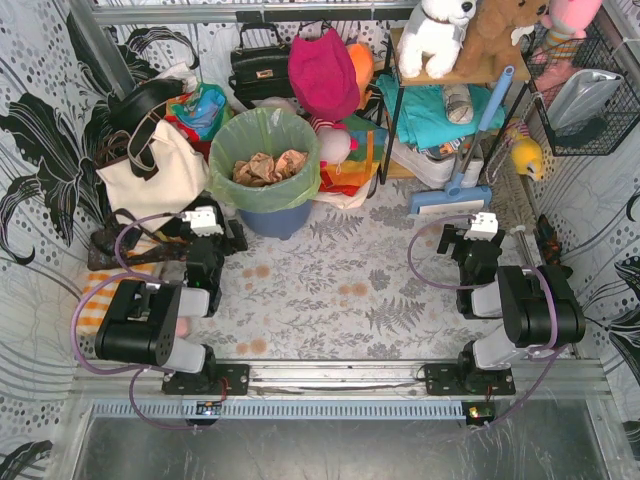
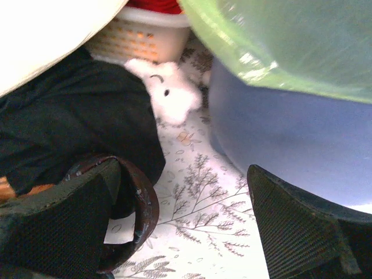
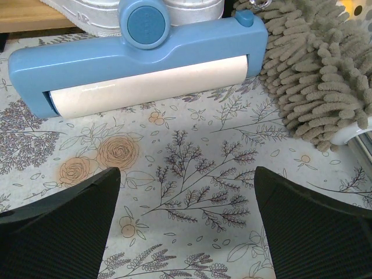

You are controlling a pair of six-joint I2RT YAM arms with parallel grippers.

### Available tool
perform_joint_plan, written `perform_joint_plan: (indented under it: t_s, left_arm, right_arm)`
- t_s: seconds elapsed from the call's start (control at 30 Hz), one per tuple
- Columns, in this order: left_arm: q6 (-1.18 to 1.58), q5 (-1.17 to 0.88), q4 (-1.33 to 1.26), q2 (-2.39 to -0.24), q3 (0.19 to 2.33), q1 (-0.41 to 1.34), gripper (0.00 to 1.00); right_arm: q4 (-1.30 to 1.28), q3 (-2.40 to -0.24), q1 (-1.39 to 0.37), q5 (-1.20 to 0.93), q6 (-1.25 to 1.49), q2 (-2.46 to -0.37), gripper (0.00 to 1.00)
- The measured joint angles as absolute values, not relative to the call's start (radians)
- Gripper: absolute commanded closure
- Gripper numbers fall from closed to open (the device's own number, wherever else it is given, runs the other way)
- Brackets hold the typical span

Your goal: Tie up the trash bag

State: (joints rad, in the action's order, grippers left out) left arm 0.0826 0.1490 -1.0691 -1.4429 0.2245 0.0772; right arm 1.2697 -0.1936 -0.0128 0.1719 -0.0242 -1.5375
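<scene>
The light-green trash bag (image 1: 264, 158) lines the blue-grey round bin (image 1: 273, 217) at the back centre-left, its top folded over the rim, crumpled brown paper (image 1: 266, 166) inside. In the left wrist view the bag (image 2: 290, 40) hangs over the bin wall (image 2: 279, 139) at upper right. My left gripper (image 1: 222, 236) hovers just left of the bin, open and empty (image 2: 183, 224). My right gripper (image 1: 472, 240) is open and empty over the floral cloth (image 3: 186, 226), far right of the bin.
A cream tote bag (image 1: 152, 172) with dark straps stands left of the bin; a brown strap loop (image 2: 136, 215) lies by my left finger. A blue lint roller (image 3: 139, 64) and grey mop head (image 3: 317, 70) lie ahead of my right gripper. A shelf (image 1: 440, 110) stands behind.
</scene>
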Motion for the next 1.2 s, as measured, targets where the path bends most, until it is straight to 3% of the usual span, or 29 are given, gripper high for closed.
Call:
perform_joint_plan:
  t_s: [1.2]
  left_arm:
    - [0.081, 0.092, -1.122, -1.460, 0.224, 0.064, 0.02]
  right_arm:
    - [1.269, -0.194, -0.013, 0.151, -0.027, -1.538, 0.03]
